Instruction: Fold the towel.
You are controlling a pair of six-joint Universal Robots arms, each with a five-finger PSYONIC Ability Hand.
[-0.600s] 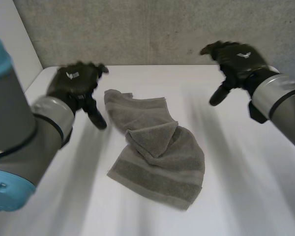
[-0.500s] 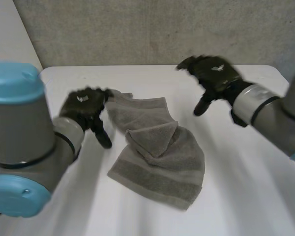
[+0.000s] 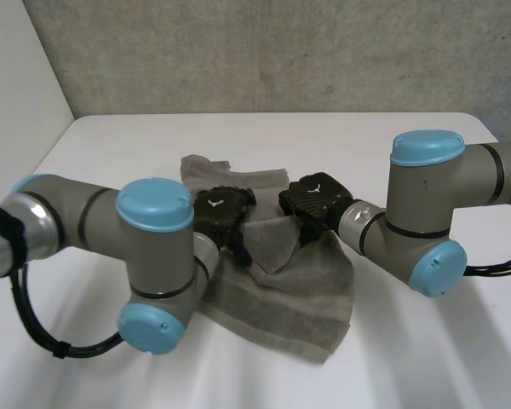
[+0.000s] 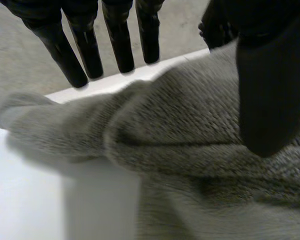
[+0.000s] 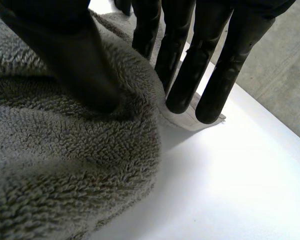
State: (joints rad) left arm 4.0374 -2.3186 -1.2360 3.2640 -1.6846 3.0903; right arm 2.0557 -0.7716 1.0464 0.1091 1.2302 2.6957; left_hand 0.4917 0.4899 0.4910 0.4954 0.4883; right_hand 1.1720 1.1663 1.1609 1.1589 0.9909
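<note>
Right wrist view: straight fingers (image 5: 190,75) touch towel (image 5: 65,165)

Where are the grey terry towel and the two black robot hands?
grey terry towel (image 3: 281,298): head view, its flat near part.
left black robot hand (image 3: 220,209): head view, its back.
right black robot hand (image 3: 313,196): head view, its back.

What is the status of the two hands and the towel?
Left hand open, astride a ridge of the towel. Right hand open, thumb on a raised fold. Towel crumpled, not folded. Nothing in the way.
</note>
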